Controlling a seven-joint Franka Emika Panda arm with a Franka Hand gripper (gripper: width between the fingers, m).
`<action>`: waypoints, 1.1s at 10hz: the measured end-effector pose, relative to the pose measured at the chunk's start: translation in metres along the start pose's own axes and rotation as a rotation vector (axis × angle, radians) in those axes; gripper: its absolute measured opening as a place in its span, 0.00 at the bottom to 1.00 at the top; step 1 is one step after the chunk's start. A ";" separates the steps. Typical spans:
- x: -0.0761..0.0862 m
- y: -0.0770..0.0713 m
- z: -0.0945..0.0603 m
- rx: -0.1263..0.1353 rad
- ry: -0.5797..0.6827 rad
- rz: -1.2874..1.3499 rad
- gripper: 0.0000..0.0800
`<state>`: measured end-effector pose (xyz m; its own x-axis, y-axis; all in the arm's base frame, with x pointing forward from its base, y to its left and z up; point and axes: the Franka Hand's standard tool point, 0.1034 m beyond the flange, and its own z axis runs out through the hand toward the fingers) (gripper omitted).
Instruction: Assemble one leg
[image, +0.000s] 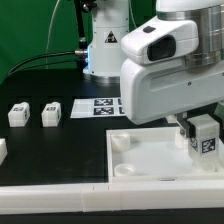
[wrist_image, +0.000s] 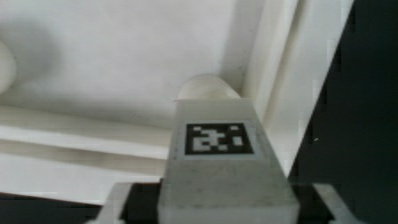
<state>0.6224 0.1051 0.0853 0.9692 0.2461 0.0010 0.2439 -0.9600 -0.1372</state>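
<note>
My gripper (image: 203, 133) is shut on a white leg (image: 206, 139) with a black-and-white tag, holding it upright over the exterior view's right part of the large white panel (image: 140, 160). In the wrist view the leg (wrist_image: 217, 140) fills the middle between my fingers (wrist_image: 135, 200), its tip close to the panel's raised edge (wrist_image: 267, 70). Two more legs (image: 18, 114) (image: 51, 112) lie on the black table at the exterior view's left.
The marker board (image: 98, 106) lies behind the panel near the robot base (image: 105, 50). A white rail (image: 60, 200) runs along the table's front edge. A white piece (image: 3, 152) shows at the exterior view's far left edge.
</note>
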 end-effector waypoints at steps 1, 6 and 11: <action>0.000 0.000 0.000 0.000 0.000 0.020 0.36; 0.000 -0.002 0.001 0.004 -0.001 0.267 0.36; -0.003 -0.004 0.001 0.001 0.045 0.986 0.36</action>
<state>0.6180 0.1082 0.0844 0.7387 -0.6697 -0.0765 -0.6740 -0.7322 -0.0982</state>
